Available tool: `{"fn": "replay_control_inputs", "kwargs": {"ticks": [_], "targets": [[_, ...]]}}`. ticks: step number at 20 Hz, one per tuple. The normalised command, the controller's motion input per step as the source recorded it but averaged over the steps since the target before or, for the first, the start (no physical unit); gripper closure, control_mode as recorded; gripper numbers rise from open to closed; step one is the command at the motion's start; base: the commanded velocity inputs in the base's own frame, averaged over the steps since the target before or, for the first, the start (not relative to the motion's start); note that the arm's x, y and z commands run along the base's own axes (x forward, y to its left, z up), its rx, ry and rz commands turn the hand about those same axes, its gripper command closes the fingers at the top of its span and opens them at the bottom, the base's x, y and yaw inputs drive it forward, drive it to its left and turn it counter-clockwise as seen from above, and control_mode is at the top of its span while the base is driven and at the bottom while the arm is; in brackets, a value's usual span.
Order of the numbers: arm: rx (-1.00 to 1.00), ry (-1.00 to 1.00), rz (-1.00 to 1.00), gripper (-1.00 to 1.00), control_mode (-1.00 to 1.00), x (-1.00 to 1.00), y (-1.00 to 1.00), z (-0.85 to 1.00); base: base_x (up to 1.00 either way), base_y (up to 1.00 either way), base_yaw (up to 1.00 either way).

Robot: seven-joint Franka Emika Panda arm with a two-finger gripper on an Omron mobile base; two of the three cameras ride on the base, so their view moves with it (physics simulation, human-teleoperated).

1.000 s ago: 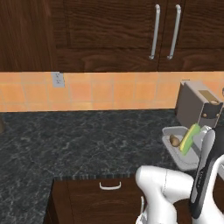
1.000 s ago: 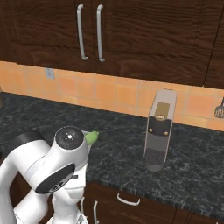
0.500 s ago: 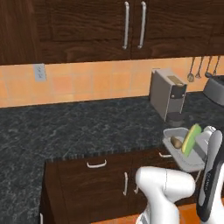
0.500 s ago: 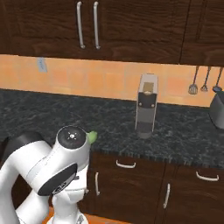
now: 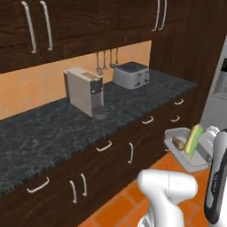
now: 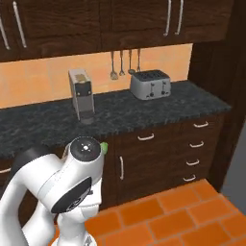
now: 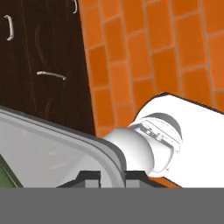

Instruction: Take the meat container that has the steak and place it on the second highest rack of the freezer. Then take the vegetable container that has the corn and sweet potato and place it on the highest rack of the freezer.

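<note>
The vegetable container point(image 5: 186, 153), a grey tub, hangs in the air above the floor beside my arm. The yellow-green corn point(image 5: 193, 138) sticks out of it slantwise, and the brown sweet potato point(image 5: 179, 143) lies next to the cob. My gripper point(image 5: 204, 142) is shut on the tub's right rim. In the hand view the container's rim point(image 7: 65, 141) runs down between my fingertips point(image 7: 91, 176), and the gripper point(image 7: 113, 176) pinches it. A green tip of the corn point(image 6: 103, 147) peeks past my arm in the right base view. The light-grey freezer point(image 5: 216, 95) stands at the far right.
A dark stone counter point(image 5: 53, 128) carries a coffee machine point(image 5: 84, 91) and a toaster point(image 5: 130, 75), with utensils point(image 5: 105, 62) hanging behind. Dark drawers and cabinet doors point(image 5: 133, 142) lie below, and an orange tile floor point(image 6: 168, 216) in front.
The whole picture has shifted: the base has backed off and swung right along the counter. Toaster, floor and freezer have come into view. The tub stays in my grip.
</note>
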Motion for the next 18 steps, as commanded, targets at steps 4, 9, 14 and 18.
{"fn": "replay_control_inputs", "kwargs": {"ticks": [4,9,14,18], "targets": [[0.00,0.00,0.00,1.00,1.00,0.00,0.00,0.00,0.00,0.10,-0.98],[0.00,0.00,0.00,1.00,1.00,0.00,0.00,0.00,0.02,0.07,-0.93],[0.00,0.00,0.00,1.00,1.00,0.00,0.00,0.00,0.44,-0.03,-0.71],[0.00,0.00,0.00,1.00,1.00,0.00,0.00,0.00,1.00,-0.20,-0.23]]}}
